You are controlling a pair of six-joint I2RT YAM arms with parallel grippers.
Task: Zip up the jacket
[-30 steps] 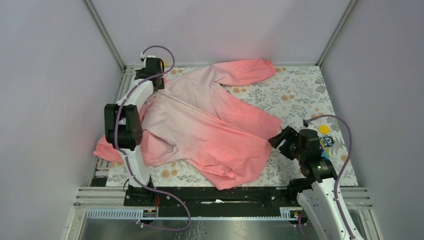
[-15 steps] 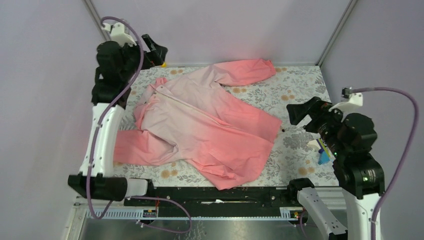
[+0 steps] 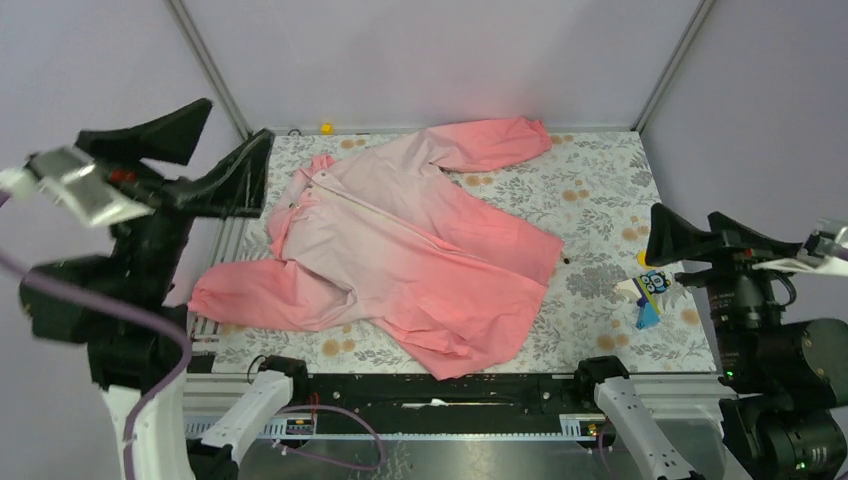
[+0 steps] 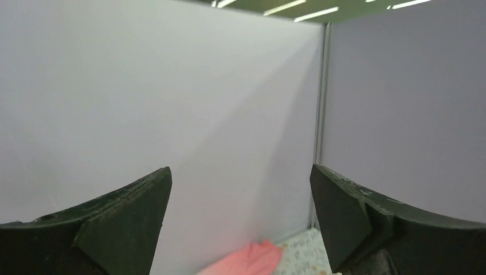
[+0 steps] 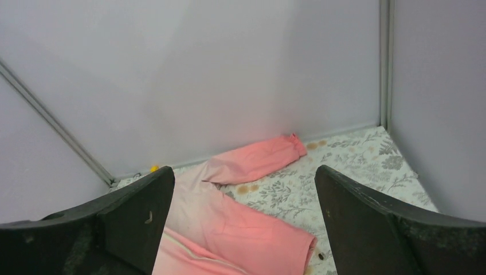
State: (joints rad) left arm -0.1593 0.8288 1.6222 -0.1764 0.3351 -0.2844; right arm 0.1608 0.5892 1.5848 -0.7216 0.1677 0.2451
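Observation:
The jacket (image 3: 400, 250) lies flat on the flowered table, pale pink collar at the back left, coral hem at the front right. Its whitish zipper (image 3: 375, 212) runs diagonally down from the collar. My left gripper (image 3: 238, 118) hangs high over the table's left edge, open and holding nothing. In the left wrist view that gripper (image 4: 240, 169) faces the wall, with only a sleeve end (image 4: 252, 260) showing below. My right gripper (image 3: 680, 235) is raised at the right side, open and apart from the cloth. In the right wrist view it (image 5: 245, 169) frames the jacket (image 5: 252, 226) far below.
A small yellow item (image 3: 325, 128) sits at the back edge. A tiny dark object (image 3: 565, 262) lies just right of the jacket. A blue, yellow and white cluster (image 3: 650, 292) sits near the right edge. Grey walls and metal posts (image 3: 205, 65) enclose the table.
Both arms have lifted off the jacket, the left from the collar and the right from the hem side, and risen high. Both grippers have opened. The left sleeve now lies uncovered.

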